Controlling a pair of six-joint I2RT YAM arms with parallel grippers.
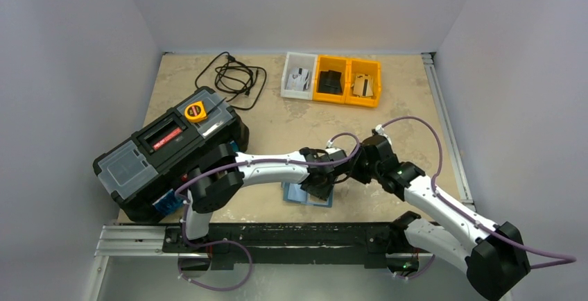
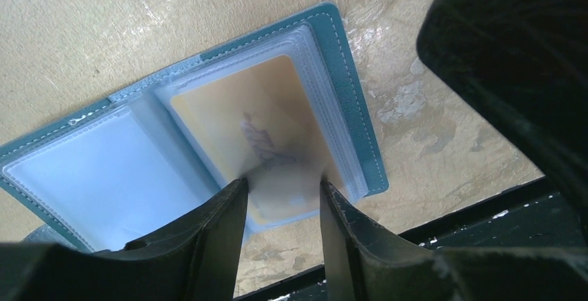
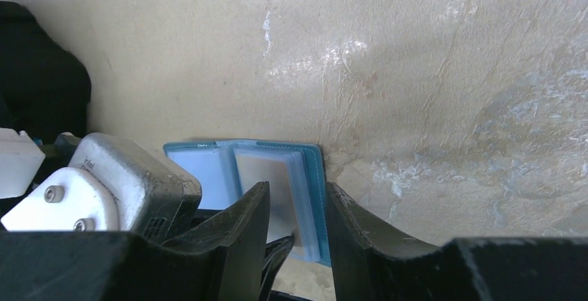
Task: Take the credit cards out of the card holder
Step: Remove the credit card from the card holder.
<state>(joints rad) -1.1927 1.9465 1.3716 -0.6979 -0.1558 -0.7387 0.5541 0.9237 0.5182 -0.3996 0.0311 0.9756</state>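
The card holder (image 1: 307, 195) lies open and flat near the table's front edge, teal at the rim and light blue inside (image 2: 104, 176). A tan credit card (image 2: 263, 121) sits in its right clear pocket, and the left pocket looks empty. My left gripper (image 2: 281, 184) is open just over the near end of that card, its fingertips apart with the card's blurred end showing between them. My right gripper (image 3: 298, 188) hangs open beyond the holder's back right corner, close to the left one. In the top view the left gripper hides part of the holder, and the right one is off to the holder's right and back.
At the back stand a white bin (image 1: 299, 75) and two yellow bins (image 1: 331, 79) (image 1: 363, 82), each with a card inside. A large black toolbox (image 1: 170, 152) fills the left side, a black cable (image 1: 232, 75) lies behind it. The black base rail (image 2: 485, 211) runs just in front of the holder.
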